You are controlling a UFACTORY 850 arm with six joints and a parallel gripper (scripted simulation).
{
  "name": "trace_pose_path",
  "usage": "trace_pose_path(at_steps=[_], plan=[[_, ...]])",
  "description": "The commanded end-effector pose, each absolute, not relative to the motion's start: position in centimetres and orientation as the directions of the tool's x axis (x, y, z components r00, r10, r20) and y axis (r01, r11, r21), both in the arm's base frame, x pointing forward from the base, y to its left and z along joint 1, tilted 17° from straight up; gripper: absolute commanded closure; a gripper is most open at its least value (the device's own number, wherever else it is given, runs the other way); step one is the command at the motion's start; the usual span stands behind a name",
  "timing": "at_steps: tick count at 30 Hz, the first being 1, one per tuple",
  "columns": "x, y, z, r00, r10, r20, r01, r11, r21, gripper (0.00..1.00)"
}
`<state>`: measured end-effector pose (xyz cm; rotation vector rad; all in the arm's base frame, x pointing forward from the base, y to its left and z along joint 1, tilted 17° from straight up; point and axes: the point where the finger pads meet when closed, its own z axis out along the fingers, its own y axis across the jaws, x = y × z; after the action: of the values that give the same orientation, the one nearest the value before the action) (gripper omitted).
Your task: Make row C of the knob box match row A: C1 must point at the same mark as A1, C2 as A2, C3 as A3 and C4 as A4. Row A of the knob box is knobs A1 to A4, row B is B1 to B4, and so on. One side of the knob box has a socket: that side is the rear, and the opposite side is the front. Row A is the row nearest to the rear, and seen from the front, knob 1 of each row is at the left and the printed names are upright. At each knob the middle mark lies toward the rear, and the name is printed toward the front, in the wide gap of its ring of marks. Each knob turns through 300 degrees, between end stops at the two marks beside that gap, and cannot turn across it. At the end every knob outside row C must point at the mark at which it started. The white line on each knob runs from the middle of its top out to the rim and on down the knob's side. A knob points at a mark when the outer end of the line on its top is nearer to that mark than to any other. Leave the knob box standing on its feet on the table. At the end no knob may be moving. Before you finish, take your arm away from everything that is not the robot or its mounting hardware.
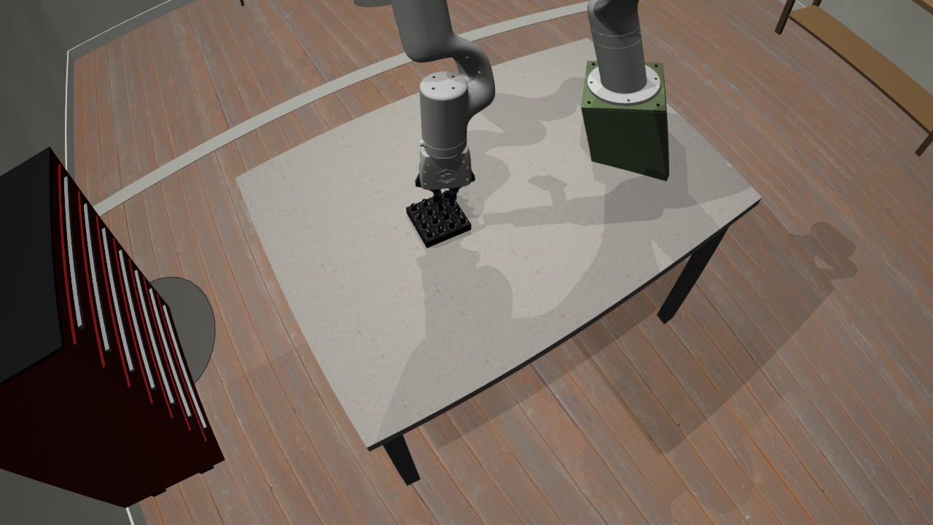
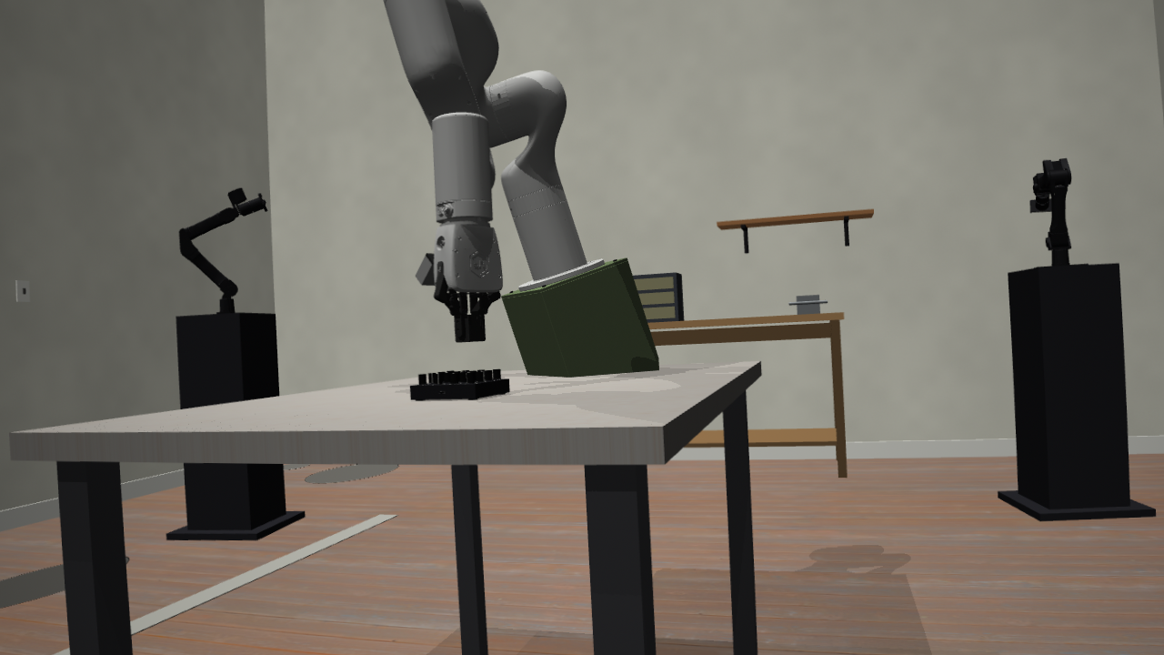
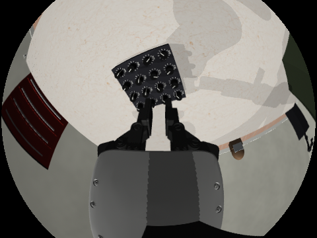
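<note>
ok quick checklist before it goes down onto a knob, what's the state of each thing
1. Knob box standing flat on the table: ok.
2. Gripper clear above the knobs, touching none: ok, a gap shows in the exterior view.
3. Gripper holding nothing, fingers narrowly parted: ok.
4. Gripper over the box: ok, it hangs over its upper edge in the top view.
5. Which knob lies under the fingers: cannot tell, names too small.
6. Row A and row C pointer marks readable: cannot tell.
</note>
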<state>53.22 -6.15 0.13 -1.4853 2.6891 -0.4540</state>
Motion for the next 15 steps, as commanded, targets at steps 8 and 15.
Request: trace_pose_path(at_steps=[8,15], plan=[[53.4,-6.4,-0.8,-0.542,-0.833,0.107,-0.822,0.500,-0.272,0.81],[53.6,-6.6,-1.6,-0.542,-0.833,0.107,-0.822,0.500,-0.272,0.81]])
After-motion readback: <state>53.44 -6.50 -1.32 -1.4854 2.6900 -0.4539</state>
